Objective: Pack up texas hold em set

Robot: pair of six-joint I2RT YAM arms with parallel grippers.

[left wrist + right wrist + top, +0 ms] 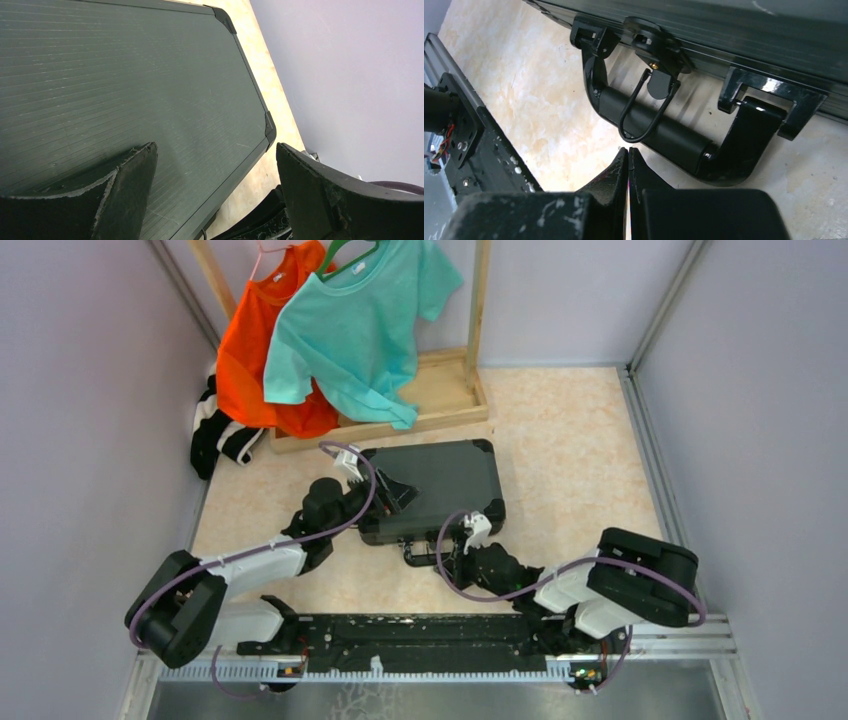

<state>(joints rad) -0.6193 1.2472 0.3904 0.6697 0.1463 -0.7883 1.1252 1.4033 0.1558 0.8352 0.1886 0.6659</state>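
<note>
1. Beyond the arm bases in the top view, the case (pixel 440 480) lies flat on the table (pixel 570 460) with its lid down. Its handle (pixel 420 554) is on the near edge.
2. Same view: the left gripper (pixel 392 495) is over the left part of the case lid. The right gripper (pixel 462 545) is at the near edge of the case, just beside the handle. Neither gripper's opening can be read from here.
3. Same view: behind the case stands a wooden rack (pixel 450 390) holding an orange shirt (pixel 255 360) and a teal shirt (pixel 355 330). A black-and-white cloth (pixel 215 435) lies to the far left of the case.
4. Left wrist view: the left gripper (pixel 215 147) is spread wide and holds nothing. One finger is above the ribbed lid (pixel 125 75). The other is above the lid too. I cannot tell whether either finger touches it.
5. Right wrist view: the right gripper (pixel 628 159) has its fingers pressed together with nothing between them. Their tips point at the handle (pixel 674 137) from just beside it, above the table. A wire clasp (pixel 646 112) hangs from the case's edge over the handle's bar.
</note>
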